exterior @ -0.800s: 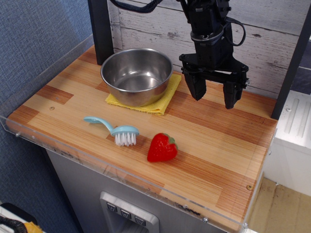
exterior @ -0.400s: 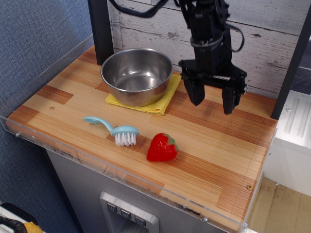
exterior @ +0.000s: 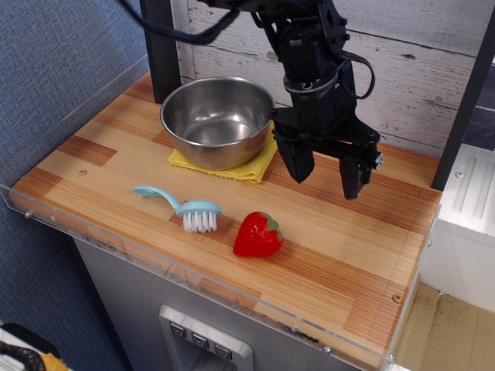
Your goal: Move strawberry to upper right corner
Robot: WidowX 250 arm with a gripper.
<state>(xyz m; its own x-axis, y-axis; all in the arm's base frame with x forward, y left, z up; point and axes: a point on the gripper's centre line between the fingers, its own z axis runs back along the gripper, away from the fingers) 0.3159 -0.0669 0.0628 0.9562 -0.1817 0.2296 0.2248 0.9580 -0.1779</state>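
Note:
The glossy red strawberry (exterior: 257, 236) with a small green cap lies on the striped wooden tabletop near the front edge, just right of the toothbrush head. My black gripper (exterior: 325, 180) hangs above the table behind and to the right of the strawberry, open and empty, its two fingers pointing down and spread wide. It is clear of the strawberry. The upper right corner (exterior: 414, 166) of the tabletop meets the whitewashed plank wall and a black post, to the right of my gripper.
A steel bowl (exterior: 217, 120) sits on a yellow cloth (exterior: 256, 165) at the back, just left of my gripper. A light blue toothbrush (exterior: 182, 205) lies left of the strawberry. Clear acrylic (exterior: 232, 290) edges the table. A black post (exterior: 161, 46) stands at the back left.
My gripper has moved left and down toward the front, closer to the strawberry, still open. The strawberry, toothbrush and bowl have not moved.

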